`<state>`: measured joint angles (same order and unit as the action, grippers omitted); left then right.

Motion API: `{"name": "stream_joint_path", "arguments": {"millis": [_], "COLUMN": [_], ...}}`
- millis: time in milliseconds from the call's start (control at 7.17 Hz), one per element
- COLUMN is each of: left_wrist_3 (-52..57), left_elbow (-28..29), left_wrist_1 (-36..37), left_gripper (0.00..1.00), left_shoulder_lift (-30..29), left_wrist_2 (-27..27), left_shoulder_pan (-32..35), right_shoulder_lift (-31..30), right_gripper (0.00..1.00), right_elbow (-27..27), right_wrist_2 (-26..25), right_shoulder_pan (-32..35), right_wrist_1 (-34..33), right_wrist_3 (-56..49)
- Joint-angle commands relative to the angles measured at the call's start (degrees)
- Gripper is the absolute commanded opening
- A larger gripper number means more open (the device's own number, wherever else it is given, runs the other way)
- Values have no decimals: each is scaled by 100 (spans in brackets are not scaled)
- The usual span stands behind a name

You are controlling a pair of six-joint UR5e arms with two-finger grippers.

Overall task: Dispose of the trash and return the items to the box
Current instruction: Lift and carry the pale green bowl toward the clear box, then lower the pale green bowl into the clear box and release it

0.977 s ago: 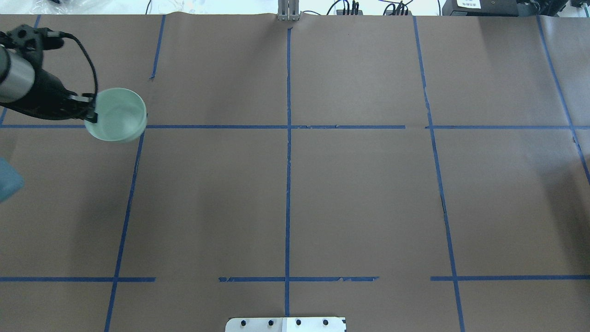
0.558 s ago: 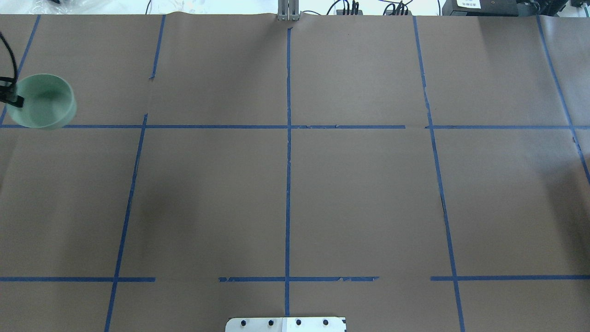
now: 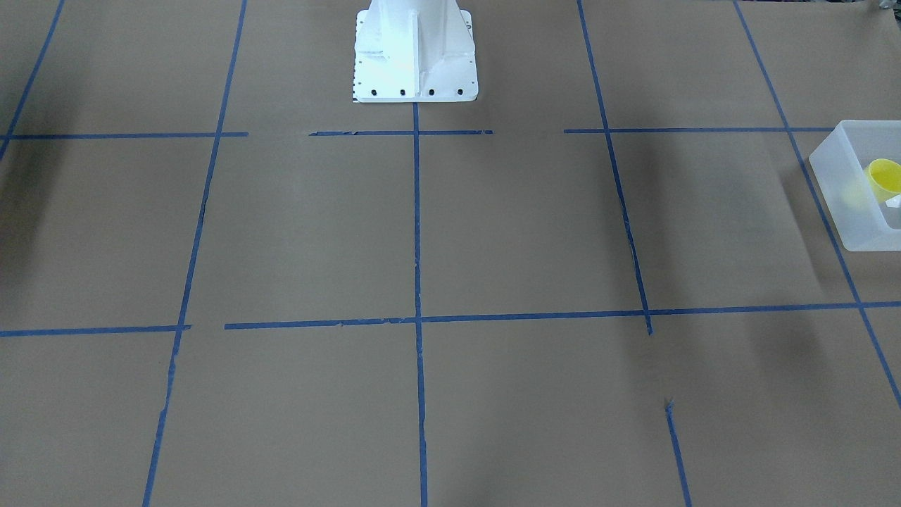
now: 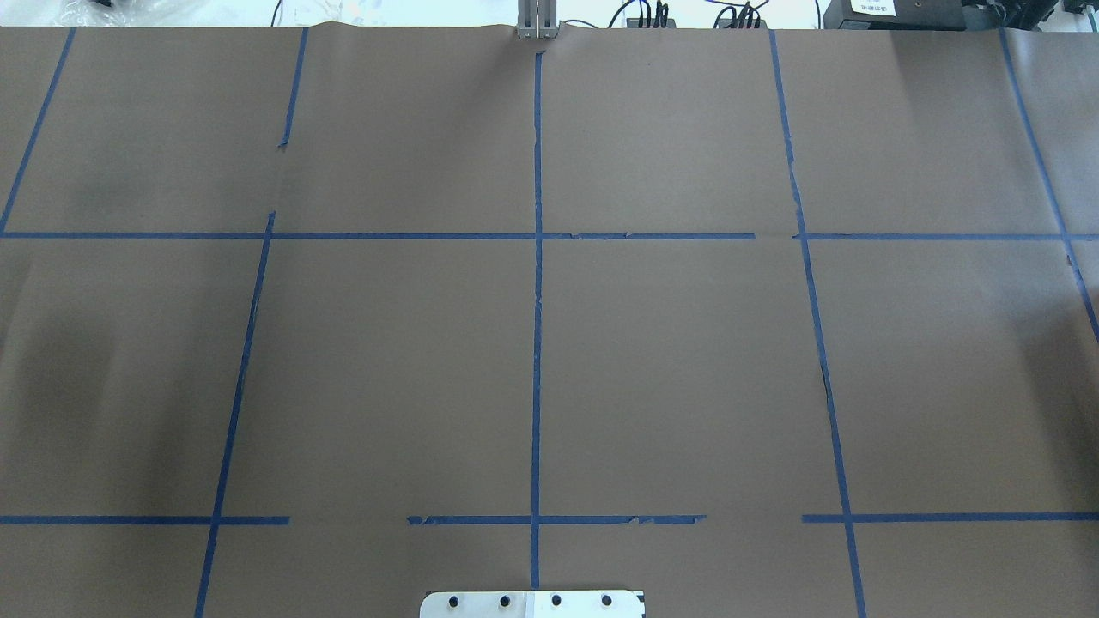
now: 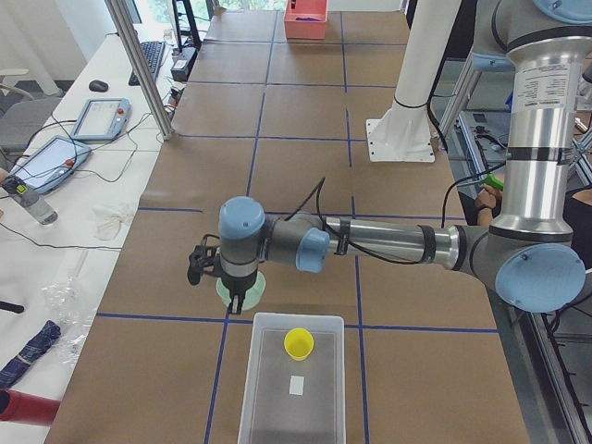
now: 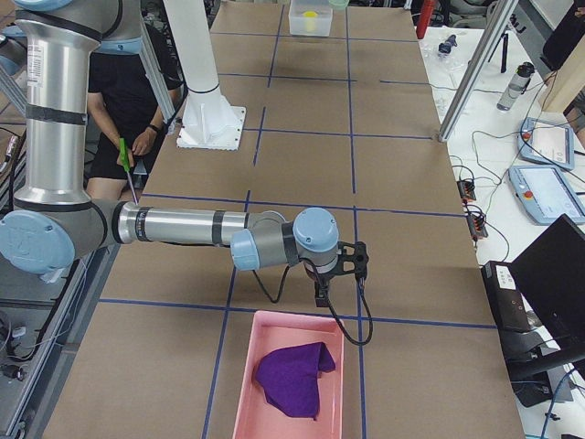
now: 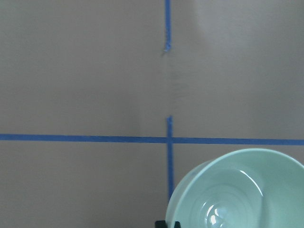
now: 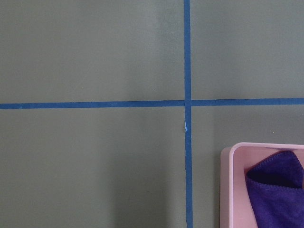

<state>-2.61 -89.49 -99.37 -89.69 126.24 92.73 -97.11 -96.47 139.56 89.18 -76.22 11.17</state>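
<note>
Out of overhead view now: left gripper [image 5: 235, 305], clamped on rim of pale green round bowl [image 7: 237, 190], 10 o'clock of frosted white rectangular plastic bin [image 5: 254, 388]. Inside bin: small yellow plastic tumbler [image 5: 298, 343]. Aperture of right gripper [image 6: 322, 297]: cannot tell.

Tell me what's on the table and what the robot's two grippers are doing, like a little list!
left gripper: holds the green bowl by its rim, just past the end of the white box
white box: yellow cup inside
right gripper: hovers by the pink bin; open or shut, cannot tell
pink bin: purple cloth inside
</note>
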Motion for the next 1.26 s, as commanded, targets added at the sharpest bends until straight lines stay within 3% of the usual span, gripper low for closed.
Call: {"name": "stream_joint_path", "arguments": {"millis": [0,558,698,837,1116], "left_wrist_3": [1208,1281,1281,1255,1255], "left_elbow": [695,933,908,890,776], "left_wrist_1": [-38,-837,-830,-856,-856], "left_gripper": [0,0,70,100,100], "left_shoulder_lift": [65,557,584,715,725], "left_wrist_2": [-396,-618,-618,-601,-601], "left_shoulder_pan": [640,641,641,641,641], "right_shoulder_lift": [-10,-1,-1,-1,8], "right_gripper": [100,100,100,100,100], "right_elbow": [-3,5,-3,-12,-12], "right_wrist_2": [1,1,-8,1,1], "right_shoulder_pan": [3,3,3,3,3], "right_wrist_1": [28,28,28,36,37], "right_wrist_3": [0,8,8,8,0]}}
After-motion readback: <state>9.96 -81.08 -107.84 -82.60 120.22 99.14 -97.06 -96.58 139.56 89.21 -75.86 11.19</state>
